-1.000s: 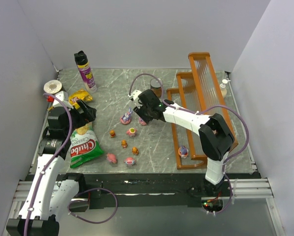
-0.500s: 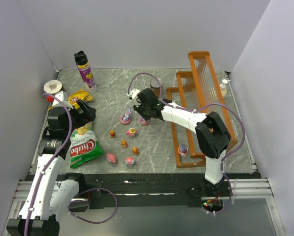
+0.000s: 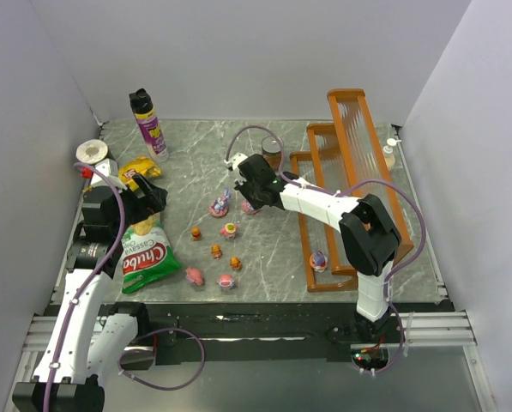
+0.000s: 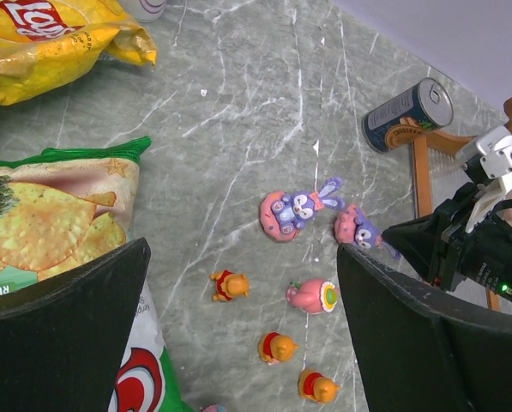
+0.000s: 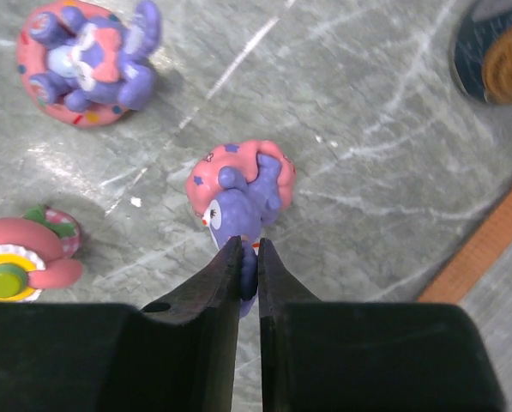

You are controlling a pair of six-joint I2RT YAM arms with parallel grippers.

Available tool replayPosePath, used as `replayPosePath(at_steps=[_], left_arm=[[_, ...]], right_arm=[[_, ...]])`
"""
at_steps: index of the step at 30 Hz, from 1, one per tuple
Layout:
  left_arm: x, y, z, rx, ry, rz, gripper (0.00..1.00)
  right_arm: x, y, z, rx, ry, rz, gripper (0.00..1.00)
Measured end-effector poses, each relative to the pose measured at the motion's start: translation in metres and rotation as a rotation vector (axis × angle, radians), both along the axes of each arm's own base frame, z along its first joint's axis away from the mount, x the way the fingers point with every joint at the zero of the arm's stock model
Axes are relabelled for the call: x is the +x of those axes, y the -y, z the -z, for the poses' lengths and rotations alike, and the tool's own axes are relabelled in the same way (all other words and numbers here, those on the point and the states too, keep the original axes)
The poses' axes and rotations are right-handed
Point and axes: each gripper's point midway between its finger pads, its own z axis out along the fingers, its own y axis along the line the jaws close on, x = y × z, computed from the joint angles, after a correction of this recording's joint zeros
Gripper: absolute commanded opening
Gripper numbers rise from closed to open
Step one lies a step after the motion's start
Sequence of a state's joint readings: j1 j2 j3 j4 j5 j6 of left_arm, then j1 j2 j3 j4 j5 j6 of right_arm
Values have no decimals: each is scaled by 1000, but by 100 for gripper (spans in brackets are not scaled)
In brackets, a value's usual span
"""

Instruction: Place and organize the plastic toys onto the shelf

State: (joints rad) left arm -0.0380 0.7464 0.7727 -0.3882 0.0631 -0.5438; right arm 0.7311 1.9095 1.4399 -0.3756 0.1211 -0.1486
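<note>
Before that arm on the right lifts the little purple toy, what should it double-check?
1. Right gripper closed on the purple toy: ok, the fingers pinch a thin purple part.
2. Grip firm enough to lift: cannot tell, the hold is only at the toy's edge.
3. Bunny toy and pink flower toy apart from the fingers: ok.
4. Shelf has room: ok, only one toy shows on it, on the lowest step.
5. Left gripper out of the way: ok, open, across the table beside the green snack bag.
</note>
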Motion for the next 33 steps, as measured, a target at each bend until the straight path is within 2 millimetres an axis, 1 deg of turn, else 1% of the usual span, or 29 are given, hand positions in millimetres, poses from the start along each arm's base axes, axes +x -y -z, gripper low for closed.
replayPosePath(at_steps=[3,8,11,17,22,28,33], left_arm=[[0,0,0,-1,0,2,96],[0,1,0,-2,0,3,96],[0,1,0,-4,0,8,96],[-1,2,0,-7,0,14,96],[-1,2,0,-7,0,14,96],[-1,2,0,-8,0,15,96],[-1,4,-1,-10,1,21,96]], right_arm=[[-5,7,-1,-17,-13,55,0],[-17,30,-4,-89,-31,175,0],[-20,47,-15,-131,-21,252,0],[-17,80,-48,-168,33,399,0],[-19,115,-59,-214,44,507,0],[-27,151,-64,-256,56,609,0],[-34,169,-56,-293,47,654,0]])
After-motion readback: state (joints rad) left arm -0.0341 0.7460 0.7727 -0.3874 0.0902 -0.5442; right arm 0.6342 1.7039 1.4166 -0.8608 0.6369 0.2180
